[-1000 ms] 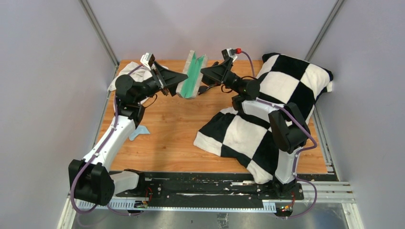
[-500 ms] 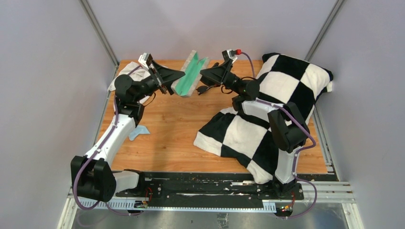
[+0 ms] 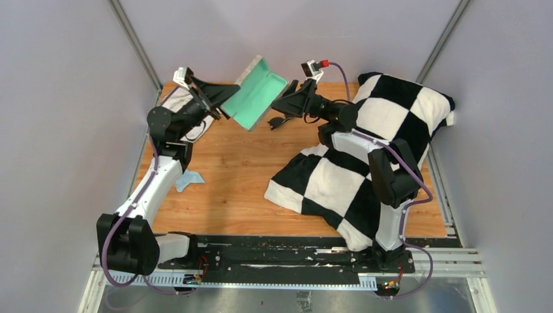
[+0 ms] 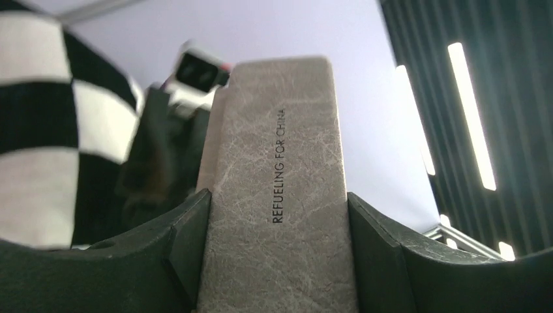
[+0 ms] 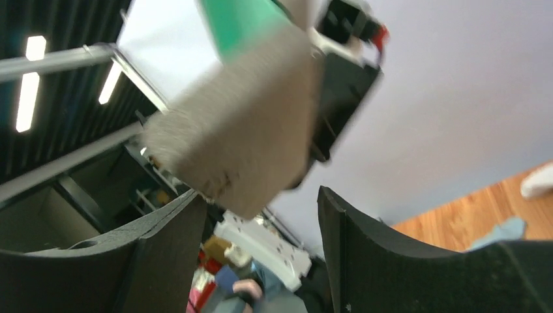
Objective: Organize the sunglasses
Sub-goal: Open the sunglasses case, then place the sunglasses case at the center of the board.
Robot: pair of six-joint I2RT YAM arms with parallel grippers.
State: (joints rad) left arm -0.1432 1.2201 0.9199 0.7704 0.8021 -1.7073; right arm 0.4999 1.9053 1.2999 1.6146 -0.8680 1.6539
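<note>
Grey case [image 3: 256,92] lifted and swung left, teal lining exposed.
Left gripper [image 4: 277,203] clamps it; right gripper [image 3: 282,103] parted, empty, above sunglasses [image 3: 276,122] on table [image 3: 228,176].

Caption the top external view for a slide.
Left gripper holds the open, teal-lined grey case; right gripper open beside it, sunglasses on the table.

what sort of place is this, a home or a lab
Probably a robot lab cell: plain grey panel walls, a wooden tabletop on aluminium rails, and ceiling strip lights.
</note>
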